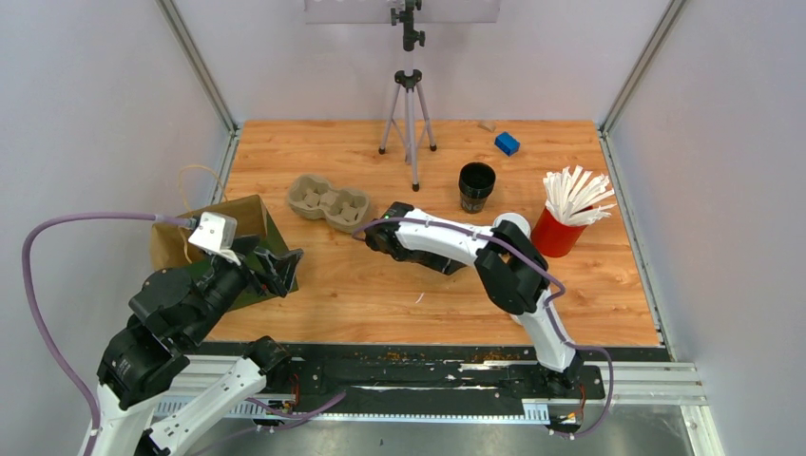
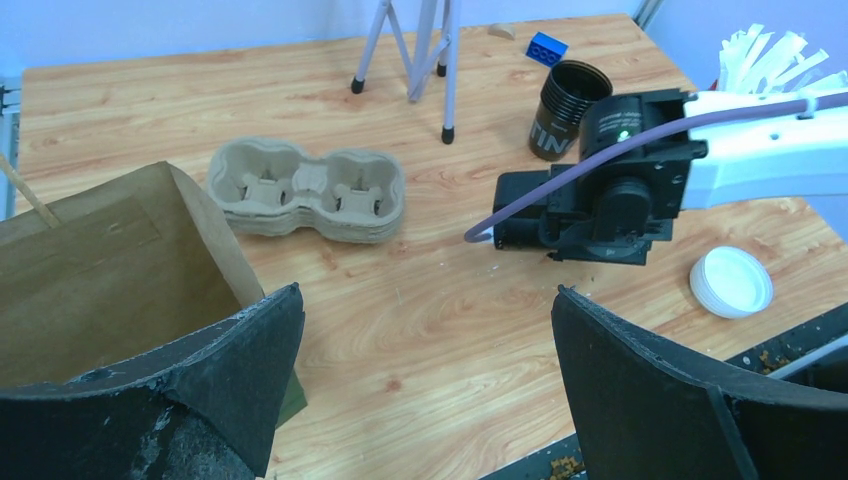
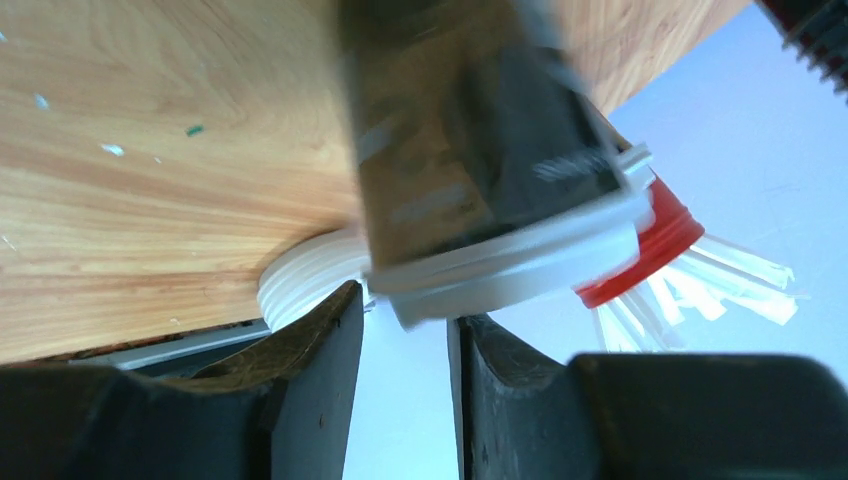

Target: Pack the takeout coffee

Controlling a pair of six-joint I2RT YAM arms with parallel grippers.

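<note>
Left gripper (image 2: 425, 300): near left of the table (image 1: 380, 304), fingers spread wide, released, nothing between them. It hovers at the open mouth of the brown paper bag (image 2: 110, 270), which stands at the table's left edge.

Right gripper (image 3: 405, 310): the arm reaches from its base at the near right to mid-table, its wrist low over the wood. Fingers stand a narrow gap apart. One takeout coffee cup (image 3: 480, 130), dark with a white lid (image 3: 520, 255), sits directly at the fingertips, lid rim level with them. The cup is blurred, so whether the fingers grasp it or merely stand at it cannot be told. Only the right wrist view shows this cup.

Just beyond the cup: a stack of white lids (image 2: 731, 282) on the wood near the table's near edge.

Mid-table, left of the right wrist: an empty pulp cup carrier (image 2: 305, 190), two wells.

Farther: stack of lidless black cups (image 2: 562, 110), upright. To its right, a red cup (image 1: 554, 235) holding white sticks (image 1: 577, 195).

Far: a tripod (image 1: 409, 114) at centre and a blue block (image 1: 507, 143) to its right.
</note>
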